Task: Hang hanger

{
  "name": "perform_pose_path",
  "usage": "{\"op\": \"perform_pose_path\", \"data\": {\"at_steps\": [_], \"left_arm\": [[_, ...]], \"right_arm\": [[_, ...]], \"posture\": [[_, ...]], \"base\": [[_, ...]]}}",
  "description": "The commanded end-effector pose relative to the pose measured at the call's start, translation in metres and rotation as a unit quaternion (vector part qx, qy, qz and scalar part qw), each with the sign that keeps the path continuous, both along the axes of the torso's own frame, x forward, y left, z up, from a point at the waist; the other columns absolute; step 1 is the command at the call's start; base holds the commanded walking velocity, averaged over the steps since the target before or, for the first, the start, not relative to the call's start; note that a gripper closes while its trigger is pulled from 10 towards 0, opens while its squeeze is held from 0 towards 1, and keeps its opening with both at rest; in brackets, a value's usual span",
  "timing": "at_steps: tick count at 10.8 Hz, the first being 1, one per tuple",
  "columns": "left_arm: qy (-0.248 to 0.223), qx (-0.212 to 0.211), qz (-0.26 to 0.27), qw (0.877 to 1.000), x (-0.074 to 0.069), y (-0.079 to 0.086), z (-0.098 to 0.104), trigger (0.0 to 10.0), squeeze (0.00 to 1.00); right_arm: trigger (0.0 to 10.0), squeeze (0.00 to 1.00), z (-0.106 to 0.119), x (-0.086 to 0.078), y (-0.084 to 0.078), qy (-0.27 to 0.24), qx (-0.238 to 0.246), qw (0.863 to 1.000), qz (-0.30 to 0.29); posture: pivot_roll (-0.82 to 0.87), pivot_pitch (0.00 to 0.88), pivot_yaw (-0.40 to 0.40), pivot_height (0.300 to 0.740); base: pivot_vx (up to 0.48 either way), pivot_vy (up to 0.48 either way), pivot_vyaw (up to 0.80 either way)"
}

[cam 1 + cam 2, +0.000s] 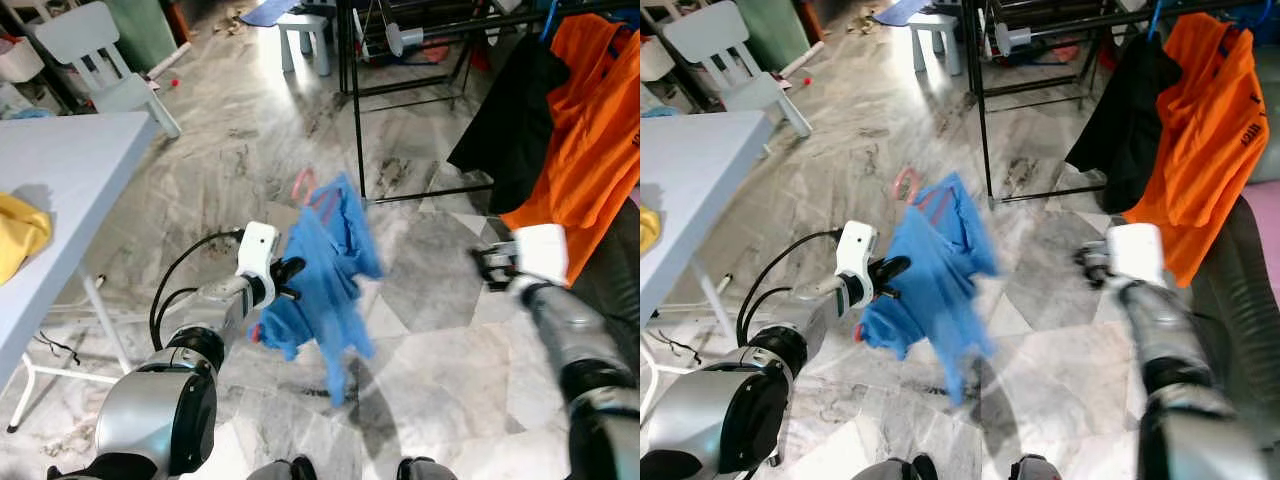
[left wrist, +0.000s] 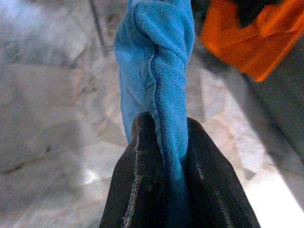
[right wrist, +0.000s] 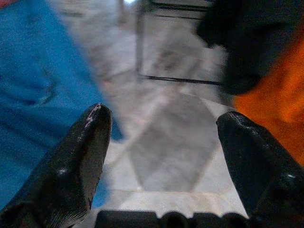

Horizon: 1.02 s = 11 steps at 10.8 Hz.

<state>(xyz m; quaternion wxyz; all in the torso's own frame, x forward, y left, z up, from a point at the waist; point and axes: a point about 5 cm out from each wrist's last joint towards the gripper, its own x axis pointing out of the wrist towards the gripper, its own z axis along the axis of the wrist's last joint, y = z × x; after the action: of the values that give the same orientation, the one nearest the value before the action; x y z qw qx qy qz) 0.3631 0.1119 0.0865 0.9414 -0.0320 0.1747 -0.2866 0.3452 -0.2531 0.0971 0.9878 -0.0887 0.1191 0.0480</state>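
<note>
The floor (image 1: 250,140) is polished grey marble with darker veins and a diamond inlay at near right, bright with glare at the far middle. A white surface (image 1: 60,190) on thin white legs stands at left, a yellow cloth (image 1: 18,235) lying on it. Far left is a small white chair (image 1: 100,60); a white stool (image 1: 305,35) sits at far centre. A black metal rack (image 1: 400,100) rises at far right, with an orange garment (image 1: 590,120) and a black garment (image 1: 510,125) hanging beside it.
</note>
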Motion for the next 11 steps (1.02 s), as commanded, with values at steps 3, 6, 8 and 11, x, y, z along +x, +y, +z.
{"op": "perform_pose_path", "data": {"at_steps": [3, 6, 8, 11], "left_arm": [[-0.003, 0.027, -0.083, 0.996, -0.019, 0.006, -0.019, 10.0, 0.00], [-0.007, -0.061, -0.044, 0.997, -0.024, 0.001, -0.021, 10.0, 0.00], [-0.004, -0.079, -0.092, 0.993, -0.037, -0.012, -0.029, 10.0, 0.00], [-0.028, -0.083, -0.142, 0.986, -0.047, -0.035, -0.021, 10.0, 0.00]], "right_arm": [[10.0, 0.00, -0.019, -0.027, 0.048, -0.006, -0.029, 0.995, 0.096], [10.0, 0.00, -0.023, -0.044, 0.058, -0.005, 0.077, 0.997, -0.029], [10.0, 0.00, -0.032, -0.056, 0.087, 0.027, 0.105, 0.994, -0.007], [10.0, 0.00, -0.028, -0.069, 0.122, 0.050, 0.120, 0.991, 0.038]], "posture": [[-0.21, 0.036, 0.147, 0.740], [-0.17, 0.098, 0.122, 0.740], [-0.16, 0.132, 0.109, 0.740], [-0.16, 0.157, 0.123, 0.740]], "base": [[0.000, 0.000, 0.00], [0.000, 0.000, 0.00], [0.000, 0.000, 0.00], [0.000, 0.000, 0.00]]}}
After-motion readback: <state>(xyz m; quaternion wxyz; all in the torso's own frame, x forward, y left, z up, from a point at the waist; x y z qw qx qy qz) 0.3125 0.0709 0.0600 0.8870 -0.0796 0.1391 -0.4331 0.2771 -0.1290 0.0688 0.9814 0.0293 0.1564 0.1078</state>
